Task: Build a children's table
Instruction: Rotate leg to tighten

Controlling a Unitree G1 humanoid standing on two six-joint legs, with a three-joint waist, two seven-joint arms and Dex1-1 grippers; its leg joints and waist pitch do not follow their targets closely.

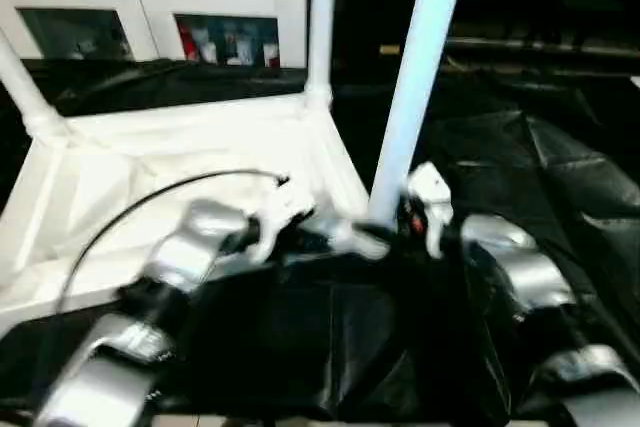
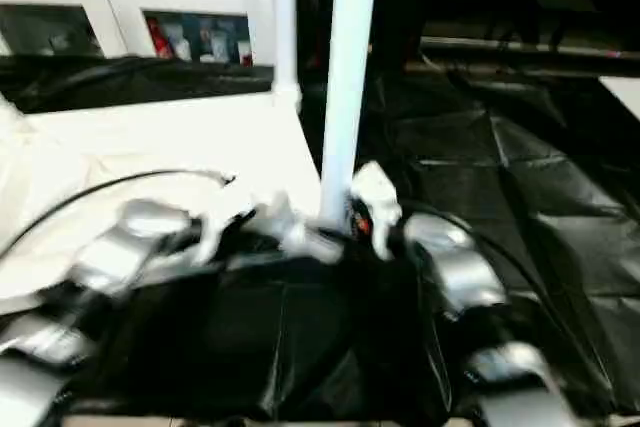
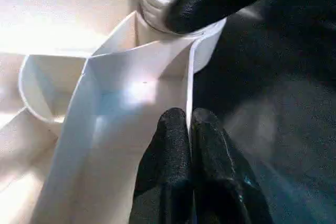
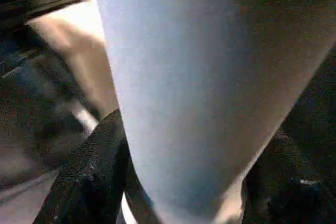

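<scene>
At table corner: R gripper (image 4: 184, 182) round leg (image 4: 199, 87), L gripper (image 3: 190, 129) pinched on rim (image 3: 190, 82).

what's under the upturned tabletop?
The black cover of the work table spreads out from beneath the tabletop on the near and right sides. What lies directly under the tabletop is hidden by it.

tabletop (image 1: 190, 147) left; leg (image 1: 415, 77) right
</scene>
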